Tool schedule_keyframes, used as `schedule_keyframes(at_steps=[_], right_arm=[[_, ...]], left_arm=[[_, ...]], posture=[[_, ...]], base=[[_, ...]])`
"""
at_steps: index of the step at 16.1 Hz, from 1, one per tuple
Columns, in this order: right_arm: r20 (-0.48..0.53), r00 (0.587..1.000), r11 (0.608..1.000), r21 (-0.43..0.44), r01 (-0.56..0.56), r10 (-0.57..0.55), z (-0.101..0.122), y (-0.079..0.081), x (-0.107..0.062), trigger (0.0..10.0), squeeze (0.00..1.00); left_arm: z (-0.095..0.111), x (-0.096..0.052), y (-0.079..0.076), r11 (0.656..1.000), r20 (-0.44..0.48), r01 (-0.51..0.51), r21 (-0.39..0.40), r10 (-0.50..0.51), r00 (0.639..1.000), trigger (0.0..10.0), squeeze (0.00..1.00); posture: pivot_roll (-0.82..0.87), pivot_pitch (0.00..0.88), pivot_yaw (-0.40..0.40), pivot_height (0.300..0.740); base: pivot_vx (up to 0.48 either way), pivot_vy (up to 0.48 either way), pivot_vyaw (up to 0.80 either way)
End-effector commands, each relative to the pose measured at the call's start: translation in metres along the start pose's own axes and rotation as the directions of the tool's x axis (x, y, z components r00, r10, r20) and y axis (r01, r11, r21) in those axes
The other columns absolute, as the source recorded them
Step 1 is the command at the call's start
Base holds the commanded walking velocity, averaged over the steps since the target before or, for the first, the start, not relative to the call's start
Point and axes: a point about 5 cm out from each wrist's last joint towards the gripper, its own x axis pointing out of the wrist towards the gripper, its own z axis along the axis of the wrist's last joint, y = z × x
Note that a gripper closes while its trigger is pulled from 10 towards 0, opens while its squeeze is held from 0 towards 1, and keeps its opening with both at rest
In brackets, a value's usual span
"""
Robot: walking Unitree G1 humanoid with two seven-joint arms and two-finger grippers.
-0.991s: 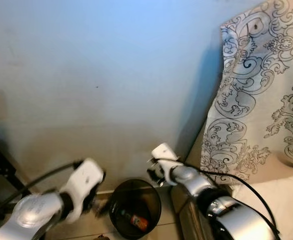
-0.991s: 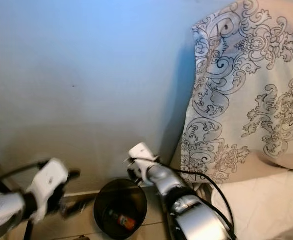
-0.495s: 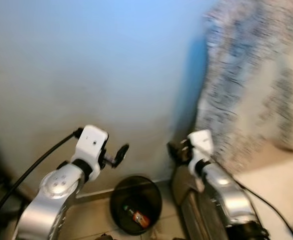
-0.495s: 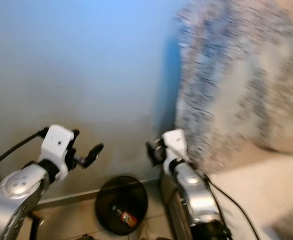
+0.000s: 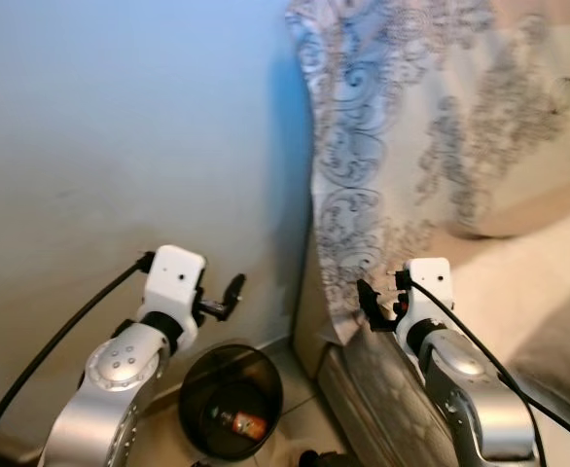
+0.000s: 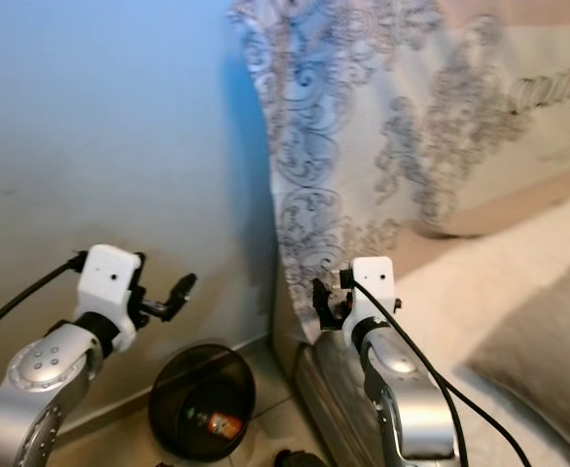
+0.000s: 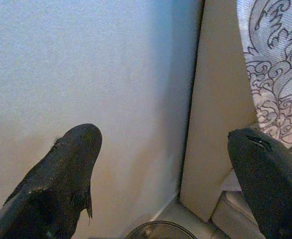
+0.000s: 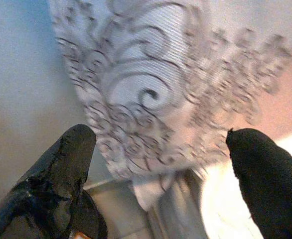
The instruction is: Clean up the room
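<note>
Both arms are up in front of the robot and neither holds anything. Left gripper [image 5: 229,290] has its jaws apart, pointing at the blue wall [image 5: 120,136] above the black trash bin [image 5: 229,401]. Right gripper [image 5: 374,304] also has its jaws apart, aimed at the patterned cloth [image 5: 382,146] that hangs down at the edge of the bed [image 5: 518,282].

The bin sits on the floor in the corner between wall and bed, below and between the two grippers. One small item with an orange label [image 5: 238,422] lies in the bottom of it. A grey pillow [image 6: 543,341] lies on the bed to the right.

Risks from here, as a judgement:
- The right jaws are close to the cloth's lower hem. A forward move could snag the loose fabric and drag it off the bed.
- The left gripper is near the wall. Any turn or step toward it could scrape the fingers [image 7: 61,174] on the paint.
- The bin is light-looking and just beside the bed frame. A low arm sweep or a foot could tip it and spill its contents.
- No clear next target for the clean-up is visible, so a blind reach is likely to close on nothing or on fabric.
</note>
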Motion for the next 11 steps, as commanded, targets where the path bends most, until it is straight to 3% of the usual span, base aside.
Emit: schedule_keyframes(at_steps=[1,11], right_arm=[[-0.005,1.0,0.999,0.015,0.029,-0.029,0.0022,-0.0058,-0.0044,10.0,0.0],[-0.022,0.994,0.994,0.025,0.111,-0.11,0.0079,-0.0129,-0.0089,10.0,0.0]], left_arm=[[0.0042,-0.0007,0.0018,1.0,0.02,-0.019,0.005,0.019,1.0,10.0,0.0],[0.0136,0.0043,0.0063,0.999,0.083,-0.037,-0.004,0.037,0.996,10.0,0.0]], posture=[[0.05,0.0,-0.024,0.74],[0.03,0.0,-0.004,0.74]], base=[[0.0,0.0,-0.8],[0.0,0.0,-0.8]])
